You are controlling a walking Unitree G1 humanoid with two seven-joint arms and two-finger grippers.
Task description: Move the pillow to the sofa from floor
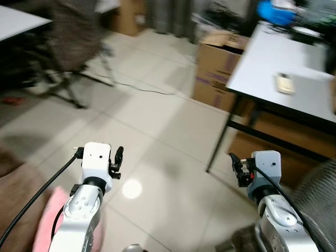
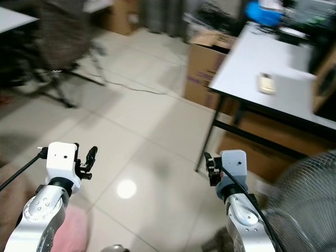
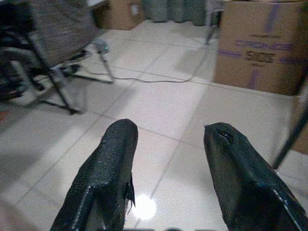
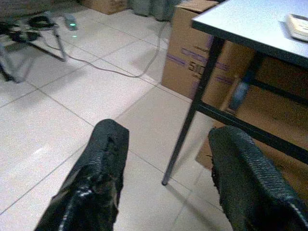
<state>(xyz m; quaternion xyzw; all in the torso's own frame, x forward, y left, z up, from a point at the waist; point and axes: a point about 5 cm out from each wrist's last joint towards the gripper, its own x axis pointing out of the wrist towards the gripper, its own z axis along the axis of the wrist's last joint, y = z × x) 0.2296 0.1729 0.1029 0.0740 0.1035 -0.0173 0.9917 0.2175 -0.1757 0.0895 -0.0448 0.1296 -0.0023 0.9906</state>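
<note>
We hold the left claw [image 3: 166, 178] and right claw [image 4: 168, 178] released, empty, ready for the pink pillow [image 1: 50, 215] below.

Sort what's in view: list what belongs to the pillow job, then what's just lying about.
Job: soft pink pillow low beside the left arm; open left pincer; open right pincer.

Lying about: grey table with black legs, brown cardboard box, blurred dark office chair, floor cable.

Ahead of my left pincer [image 3: 166, 144], fingers spread, bare tiled floor [image 1: 152, 121] allows free passage. A cable [image 1: 142, 86] crosses it farther ahead. Ahead of my right pincer [image 4: 166, 144], a table leg [image 4: 190, 115] and cardboard box [image 4: 192, 48] obstruct passage.
</note>
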